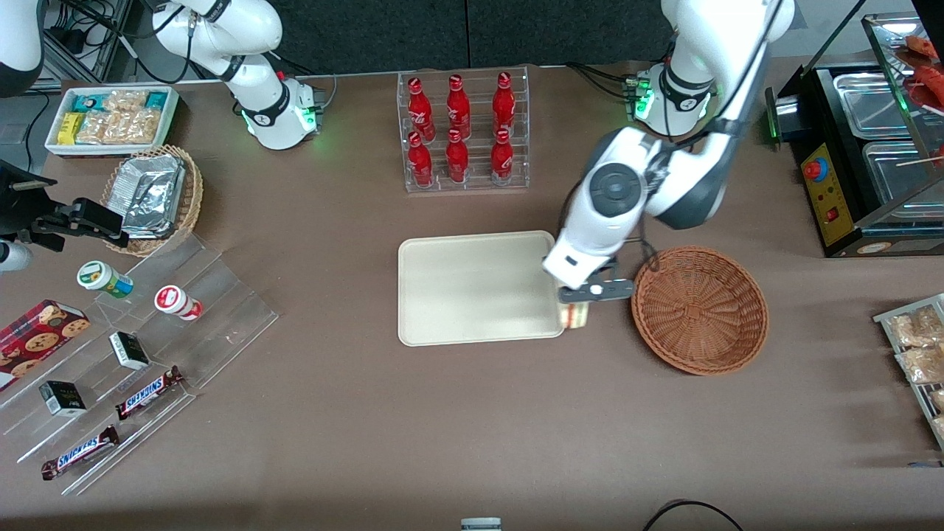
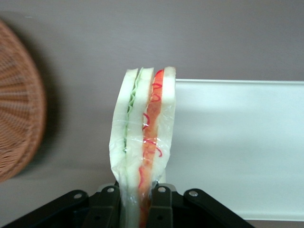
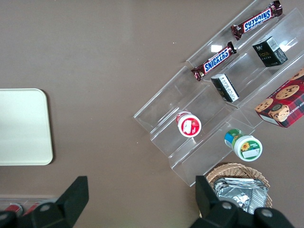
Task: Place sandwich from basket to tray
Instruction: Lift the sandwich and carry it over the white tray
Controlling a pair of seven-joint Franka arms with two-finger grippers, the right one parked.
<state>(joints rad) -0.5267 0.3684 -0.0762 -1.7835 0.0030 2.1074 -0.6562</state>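
My left gripper (image 1: 577,310) is shut on the sandwich (image 1: 576,316), a plastic-wrapped wedge of white bread with green and red filling. It hangs between the reddish-brown wicker basket (image 1: 699,310) and the cream tray (image 1: 476,296), right at the tray's edge nearest the basket. In the left wrist view the sandwich (image 2: 143,137) stands up between my two black fingers (image 2: 105,205), with the tray's rim (image 2: 228,83) beside it and the basket (image 2: 19,109) on its other flank. The basket holds nothing.
A clear rack of red bottles (image 1: 463,129) stands farther from the camera than the tray. A black food warmer (image 1: 863,147) sits at the working arm's end. A small pale basket with foil packets (image 1: 153,193) and clear snack steps (image 1: 133,354) lie toward the parked arm's end.
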